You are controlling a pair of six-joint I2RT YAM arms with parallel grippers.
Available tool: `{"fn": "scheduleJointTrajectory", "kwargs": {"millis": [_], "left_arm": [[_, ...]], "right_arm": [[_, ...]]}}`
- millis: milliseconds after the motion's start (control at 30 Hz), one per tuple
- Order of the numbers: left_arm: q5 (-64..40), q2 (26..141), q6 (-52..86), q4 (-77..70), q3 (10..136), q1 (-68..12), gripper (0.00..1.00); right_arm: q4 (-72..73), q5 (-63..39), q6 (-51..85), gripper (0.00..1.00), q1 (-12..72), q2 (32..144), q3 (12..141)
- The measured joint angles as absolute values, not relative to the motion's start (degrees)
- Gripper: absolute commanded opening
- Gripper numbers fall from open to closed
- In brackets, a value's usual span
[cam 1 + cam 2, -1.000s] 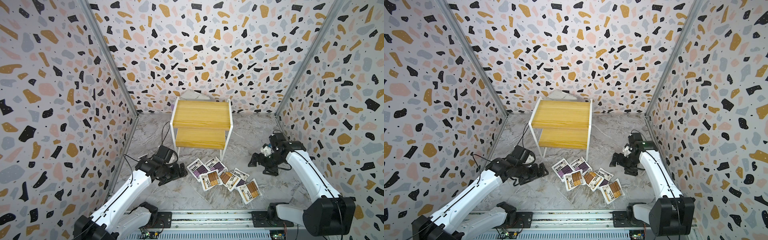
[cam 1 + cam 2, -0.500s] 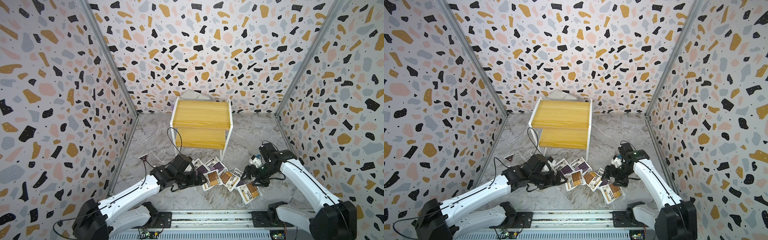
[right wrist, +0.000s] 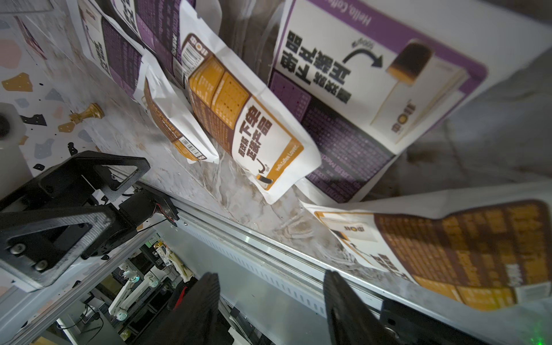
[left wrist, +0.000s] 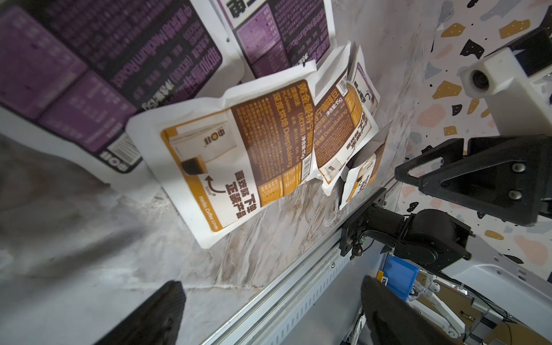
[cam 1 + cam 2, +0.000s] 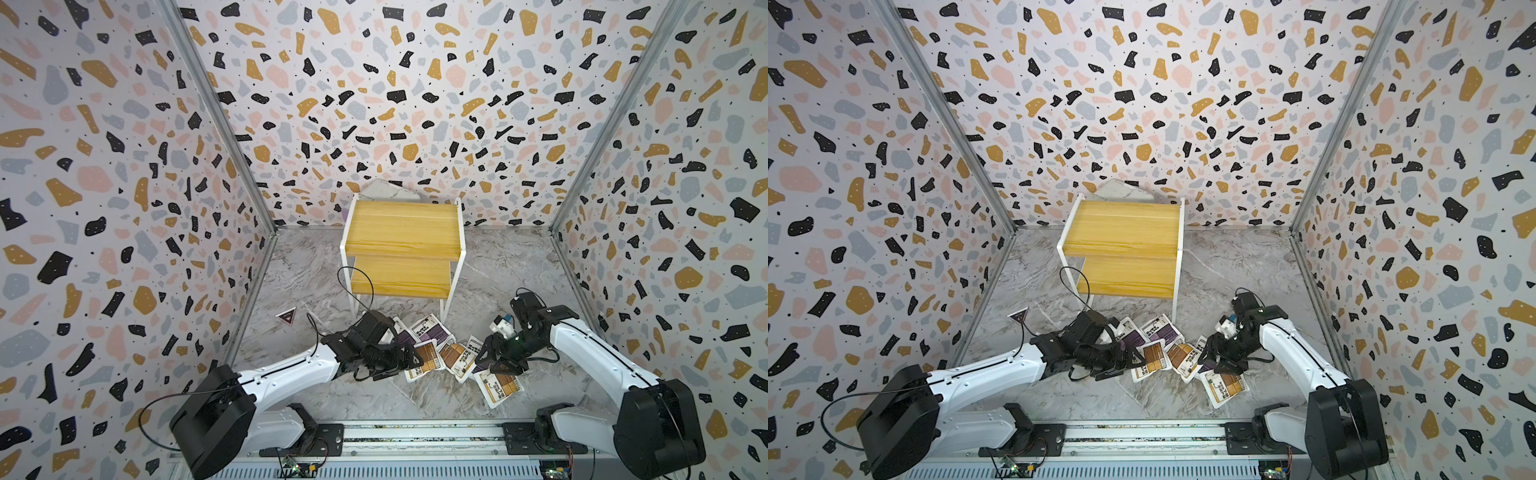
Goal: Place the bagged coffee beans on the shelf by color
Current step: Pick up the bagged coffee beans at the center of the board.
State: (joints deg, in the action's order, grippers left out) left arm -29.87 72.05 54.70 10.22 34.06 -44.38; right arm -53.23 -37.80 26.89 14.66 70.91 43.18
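Several bagged coffee beans lie in an overlapping pile on the marble floor in front of the shelf [image 5: 403,228] [image 5: 1121,228], whose two yellow boards are bare. A purple pouch [image 5: 430,330] [image 5: 1160,330] lies nearest the shelf. Brown pouches [image 5: 428,359] [image 5: 1152,359] lie mid-pile, and another brown one [image 5: 498,386] [image 5: 1225,384] is nearest the rail. My left gripper [image 5: 399,365] [image 4: 270,286] is open, low at the pile's left edge, beside a brown pouch [image 4: 248,155]. My right gripper [image 5: 498,361] [image 3: 270,277] is open over the pile's right side, near a purple pouch [image 3: 373,89], with nothing between its fingers.
Terrazzo walls close in three sides. A metal rail [image 5: 415,436] runs along the front edge, close to the pouches. A small dark triangle [image 5: 286,316] lies on the floor to the left. A marble slab [image 5: 388,193] leans behind the shelf. The left arm's cable [image 5: 353,282] loops by the shelf leg.
Both arms have swung in from the sides to the pouch pile. The left gripper now sits at its left edge, the right one over its right side with narrower jaws.
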Motion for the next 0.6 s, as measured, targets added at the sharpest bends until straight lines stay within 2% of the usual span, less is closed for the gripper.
{"fn": "scheduleJointTrajectory", "kwargs": {"millis": [600], "left_arm": [[-31.09,76.64,54.85,5.67,34.02,-44.38,0.96]], "right_arm": [[-45.82,-35.53,24.14,0.48,14.66,80.86,42.85]]}}
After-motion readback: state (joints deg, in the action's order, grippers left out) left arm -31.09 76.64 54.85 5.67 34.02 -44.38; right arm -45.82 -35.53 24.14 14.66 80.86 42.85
